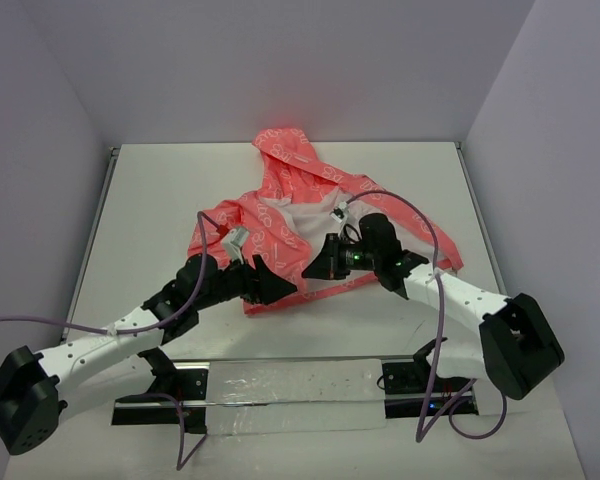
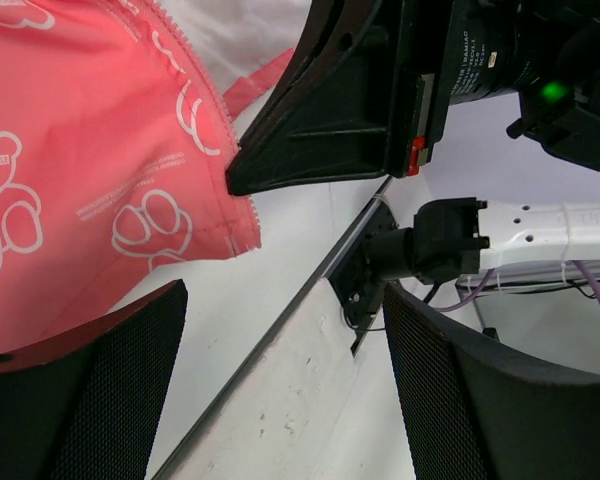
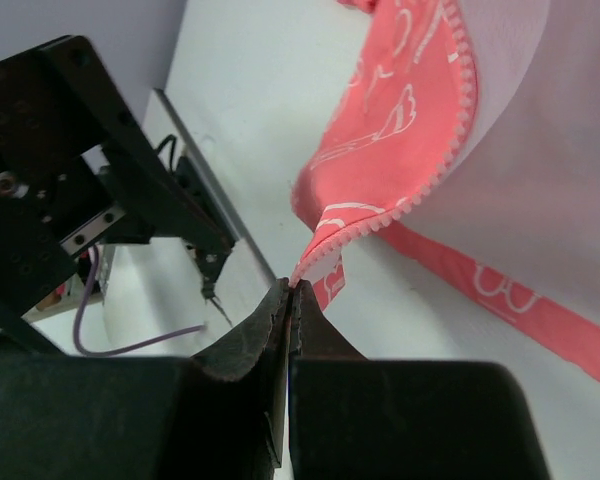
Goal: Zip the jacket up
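Thin coral jacket, toothed zip edge

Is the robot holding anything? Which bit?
The right gripper pinches the jacket at the bottom corner of its zipper edge. The left gripper holds nothing.

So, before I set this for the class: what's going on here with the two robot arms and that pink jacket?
Two robot arms are working on a coral-pink jacket that lies unzipped on a white table, with its pale lining showing. The right end effector is shut on the bottom end of one zipper edge. The left end effector hovers open near that same lower corner and holds nothing. The two zipper sides are not joined yet.
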